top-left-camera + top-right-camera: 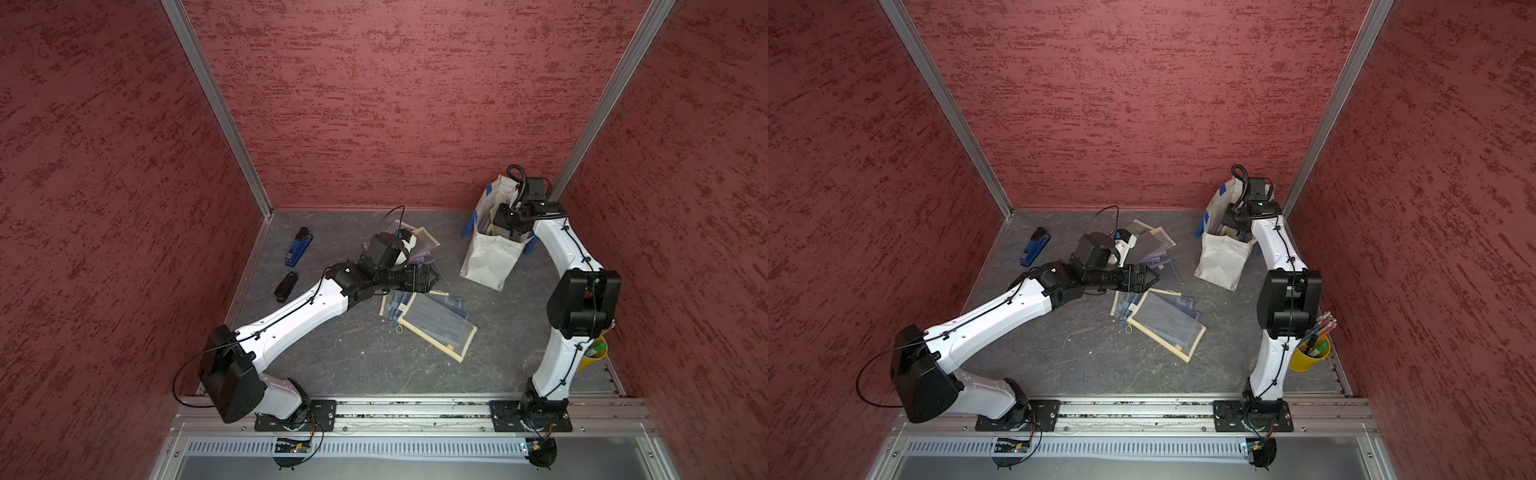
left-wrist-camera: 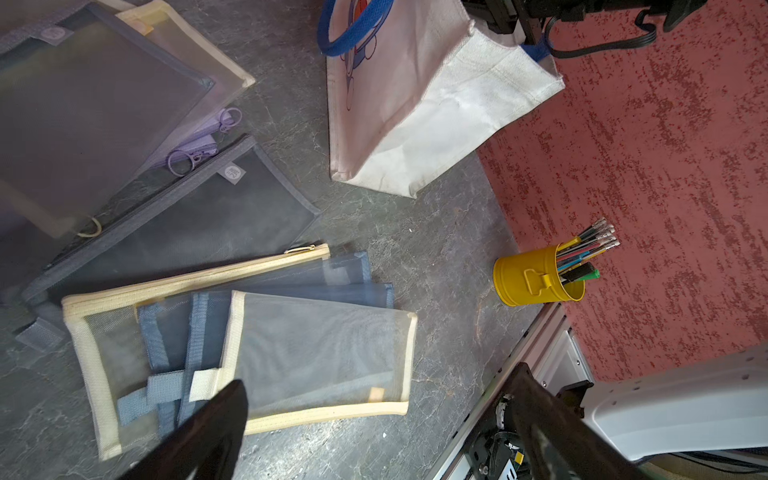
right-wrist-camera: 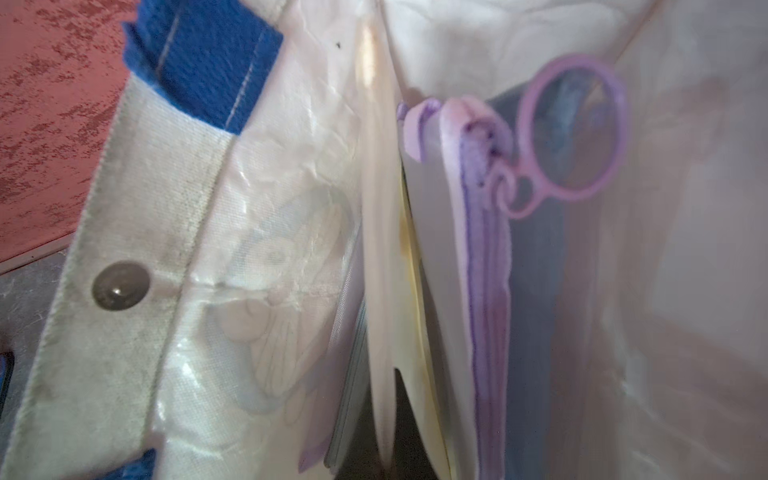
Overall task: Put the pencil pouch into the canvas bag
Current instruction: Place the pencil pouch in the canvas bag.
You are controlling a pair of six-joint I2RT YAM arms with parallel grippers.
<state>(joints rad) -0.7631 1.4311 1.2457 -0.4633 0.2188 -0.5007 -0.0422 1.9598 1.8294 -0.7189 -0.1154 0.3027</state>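
My left gripper hangs wide open over the cream-trimmed mesh pencil pouch on the table, my right gripper closed inside the canvas bag; pouch judged light and limp, so pinch its stitched edge.

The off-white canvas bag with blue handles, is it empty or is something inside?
Not empty. Inside the off-white canvas bag, the right wrist view shows a lilac-edged pouch with a ring pull beside other flat pouches.

Pouches crowd canvas bag, little room seemingly.
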